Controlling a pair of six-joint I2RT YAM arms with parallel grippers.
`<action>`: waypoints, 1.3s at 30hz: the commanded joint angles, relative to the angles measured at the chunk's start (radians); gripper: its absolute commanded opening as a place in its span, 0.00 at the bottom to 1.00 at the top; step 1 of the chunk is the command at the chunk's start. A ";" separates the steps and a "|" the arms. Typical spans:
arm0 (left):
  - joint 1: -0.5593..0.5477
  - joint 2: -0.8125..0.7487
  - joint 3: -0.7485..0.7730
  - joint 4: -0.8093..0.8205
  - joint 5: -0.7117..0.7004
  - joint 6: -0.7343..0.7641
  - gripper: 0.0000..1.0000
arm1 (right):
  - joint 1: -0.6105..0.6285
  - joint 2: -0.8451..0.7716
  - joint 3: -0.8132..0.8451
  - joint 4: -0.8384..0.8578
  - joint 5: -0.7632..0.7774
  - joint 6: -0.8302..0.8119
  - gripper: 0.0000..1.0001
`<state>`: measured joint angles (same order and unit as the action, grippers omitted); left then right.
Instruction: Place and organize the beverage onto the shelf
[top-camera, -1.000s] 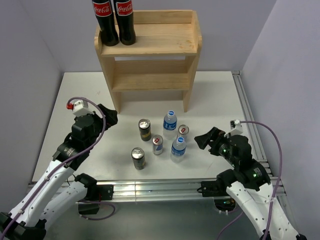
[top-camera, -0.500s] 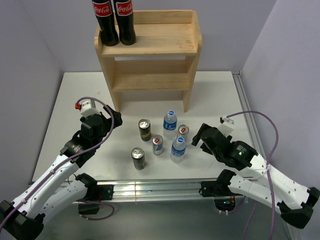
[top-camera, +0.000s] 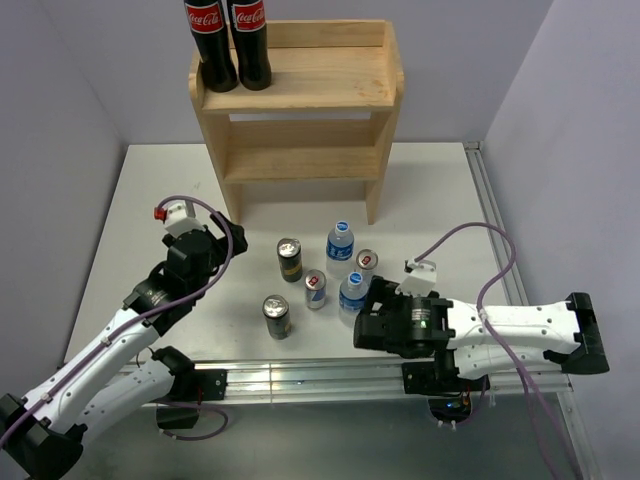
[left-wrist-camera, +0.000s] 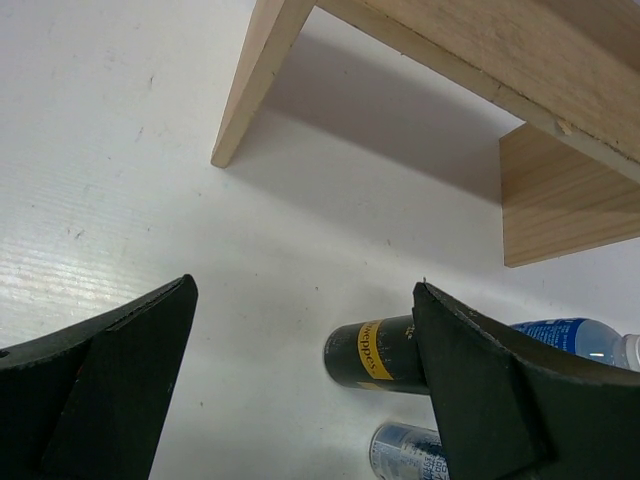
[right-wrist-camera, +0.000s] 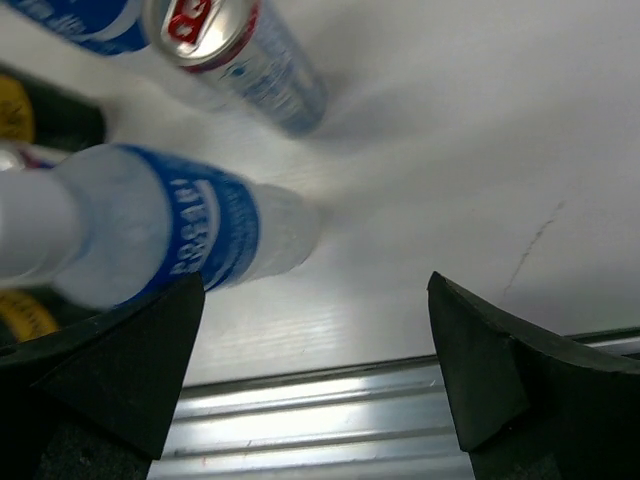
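The wooden shelf (top-camera: 300, 95) stands at the back of the table. Six drinks stand grouped in the middle: two water bottles (top-camera: 340, 245) (top-camera: 352, 293), two slim blue-silver cans (top-camera: 366, 263) (top-camera: 315, 289) and two dark cans (top-camera: 289, 259) (top-camera: 276, 316). My left gripper (top-camera: 222, 232) is open and empty, left of the group; its wrist view (left-wrist-camera: 305, 288) shows a dark can (left-wrist-camera: 375, 352) and the shelf's leg (left-wrist-camera: 255, 80) ahead. My right gripper (top-camera: 366, 320) is open and empty, low beside the near water bottle (right-wrist-camera: 190, 235), which lies just off its left finger (right-wrist-camera: 110, 370).
Two tall cola bottles (top-camera: 228, 40) stand on the left of the shelf's top tier. A metal rail (top-camera: 300, 378) runs along the table's near edge, also in the right wrist view (right-wrist-camera: 350, 420). Grey walls close in both sides.
My right arm has swung left and down, bringing its gripper close to the near water bottle. My left gripper has moved slightly forward and right. The near water bottle has shifted slightly left; the other drinks have not moved.
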<state>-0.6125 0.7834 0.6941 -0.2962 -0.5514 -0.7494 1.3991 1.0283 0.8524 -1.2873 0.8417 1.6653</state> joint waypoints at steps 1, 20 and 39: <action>-0.019 -0.006 0.031 0.023 -0.047 -0.001 0.96 | 0.122 -0.054 0.002 -0.158 0.083 0.211 1.00; -0.044 -0.061 -0.053 0.088 -0.077 -0.004 0.97 | 0.270 0.129 -0.004 0.148 0.231 0.047 1.00; -0.047 -0.073 -0.096 0.126 -0.090 0.013 0.98 | -0.008 0.226 -0.248 0.890 0.112 -0.524 1.00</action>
<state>-0.6563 0.7151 0.6010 -0.2192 -0.6270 -0.7456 1.3975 1.2167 0.5804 -0.4595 0.9073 1.1683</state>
